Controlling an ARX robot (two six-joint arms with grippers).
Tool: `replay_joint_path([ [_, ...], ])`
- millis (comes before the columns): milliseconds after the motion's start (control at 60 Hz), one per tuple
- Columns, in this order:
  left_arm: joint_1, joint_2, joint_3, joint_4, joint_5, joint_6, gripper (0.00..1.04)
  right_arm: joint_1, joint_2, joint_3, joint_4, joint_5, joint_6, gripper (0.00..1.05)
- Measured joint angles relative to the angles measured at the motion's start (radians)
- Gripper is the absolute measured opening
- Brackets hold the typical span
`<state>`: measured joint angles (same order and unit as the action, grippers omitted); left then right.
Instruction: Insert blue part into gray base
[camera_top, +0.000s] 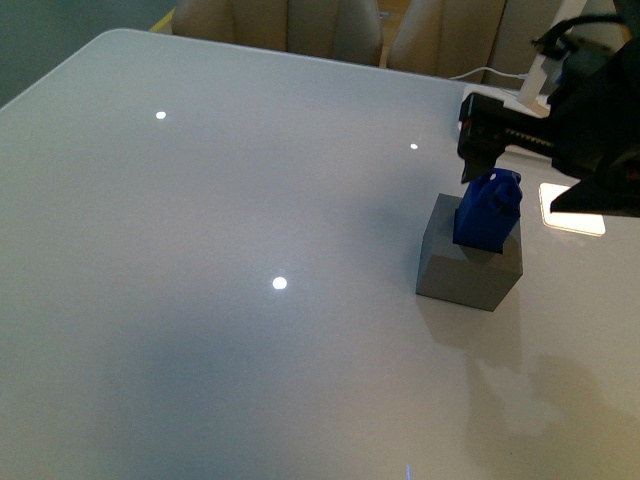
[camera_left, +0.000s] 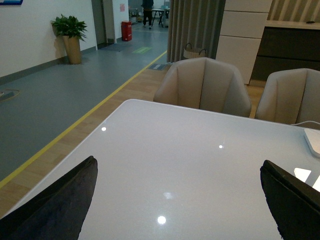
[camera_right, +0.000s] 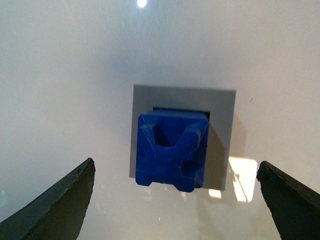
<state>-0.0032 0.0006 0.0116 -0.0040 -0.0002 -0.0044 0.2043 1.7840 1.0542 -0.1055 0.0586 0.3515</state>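
The blue part (camera_top: 488, 210) stands in the square hole of the gray base (camera_top: 465, 275) at the right of the white table, its knobbly top sticking well out and leaning a little. In the right wrist view the blue part (camera_right: 172, 150) shows from above, covering most of the gray base (camera_right: 222, 110). My right gripper (camera_top: 520, 170) is open, its fingers wide apart just above and behind the part, touching nothing; it also shows in the right wrist view (camera_right: 175, 167). My left gripper (camera_left: 178, 162) is open and empty over bare table, out of the front view.
A white flat object (camera_top: 530, 85) with a cable lies at the table's far right edge, also in the left wrist view (camera_left: 312, 140). Beige chairs (camera_left: 202, 92) stand behind the table's far edge. A bright light patch (camera_top: 572, 215) lies right of the base.
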Motion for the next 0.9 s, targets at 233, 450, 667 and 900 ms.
replay_joint_path([
  [233, 0.000, 0.000, 0.000, 0.000, 0.000, 0.000, 0.97, -0.029, -0.119, -0.292, 0.655, 0.105, -0.185, 0.79],
  [450, 0.000, 0.000, 0.000, 0.000, 0.000, 0.000, 0.97, -0.067, -0.234, -0.591, 1.181, 0.073, -0.319, 0.44],
  [667, 0.000, 0.000, 0.000, 0.000, 0.000, 0.000, 0.97, -0.115, -0.391, -0.801, 1.242, 0.026, -0.344, 0.02],
  [900, 0.000, 0.000, 0.000, 0.000, 0.000, 0.000, 0.97, -0.180, -0.573, -0.922, 1.170, -0.053, -0.346, 0.02],
])
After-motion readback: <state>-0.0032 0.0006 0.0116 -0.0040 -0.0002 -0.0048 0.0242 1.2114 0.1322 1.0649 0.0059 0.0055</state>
